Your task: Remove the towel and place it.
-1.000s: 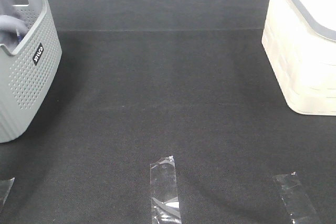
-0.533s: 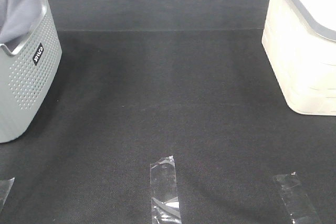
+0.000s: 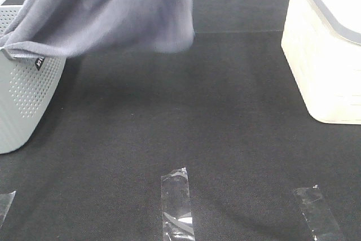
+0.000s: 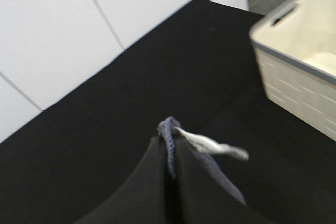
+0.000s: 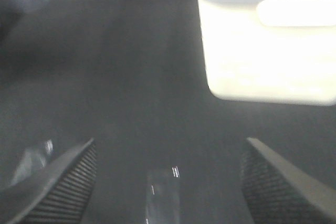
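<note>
Left jaws pinching towel (image 3: 113,12) over grey basket (image 3: 22,100), right jaws spread, cream bin (image 3: 321,66) opposite

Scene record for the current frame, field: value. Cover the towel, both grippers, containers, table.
towel: grey-blue, lifted, spread in the air at the high view's upper left; one edge drapes over the grey basket's rim
tag: white, sticking out beside the grip point
left gripper: shut on a bunched bit of towel
right gripper: open, empty, above the black table
grey basket: perforated, at the table's left edge
cream bin: at the right edge, upright
tape: three clear strips along the near edge
</note>
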Controlling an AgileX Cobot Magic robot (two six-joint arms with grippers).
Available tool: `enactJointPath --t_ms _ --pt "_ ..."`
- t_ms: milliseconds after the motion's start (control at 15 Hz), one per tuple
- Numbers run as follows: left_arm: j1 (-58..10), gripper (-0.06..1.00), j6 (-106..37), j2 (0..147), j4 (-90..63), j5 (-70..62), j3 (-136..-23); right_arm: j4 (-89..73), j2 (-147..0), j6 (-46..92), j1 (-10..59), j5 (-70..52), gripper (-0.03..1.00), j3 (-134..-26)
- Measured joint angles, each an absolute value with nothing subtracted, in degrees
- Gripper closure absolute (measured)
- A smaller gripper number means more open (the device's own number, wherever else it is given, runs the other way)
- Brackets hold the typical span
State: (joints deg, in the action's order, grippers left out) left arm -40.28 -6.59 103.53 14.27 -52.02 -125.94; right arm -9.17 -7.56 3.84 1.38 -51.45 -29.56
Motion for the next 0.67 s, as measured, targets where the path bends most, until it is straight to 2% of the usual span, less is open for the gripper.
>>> enactJointPath --t_ms 133,333,400,467,667 --pt "-42.86 0.94 -6.59 103.53 13.64 -55.12 -125.94 -13.92 -14.27 8.71 1.38 -42.57 0.26 -29.28" --pt "-45.95 0.94 -8.71 103.53 10.83 -58.79 -125.94 -29.45 -27.56 23.78 2.23 -31.00 0.26 -27.22" --pt "-47.10 0.94 -10.89 103.53 8.65 -59.42 -125.94 -40.34 -35.01 37.41 3.55 -28.13 0.27 -27.16" --pt "-47.44 0.94 -11.52 103.53 7.85 -59.76 -125.94 -44.75 -37.64 42.69 4.18 -27.50 0.28 -27.16" --pt "-48.13 0.94 -13.29 103.53 3.78 -61.65 -125.94 -79.35 -53.86 79.70 10.77 -26.59 0.28 -27.16"
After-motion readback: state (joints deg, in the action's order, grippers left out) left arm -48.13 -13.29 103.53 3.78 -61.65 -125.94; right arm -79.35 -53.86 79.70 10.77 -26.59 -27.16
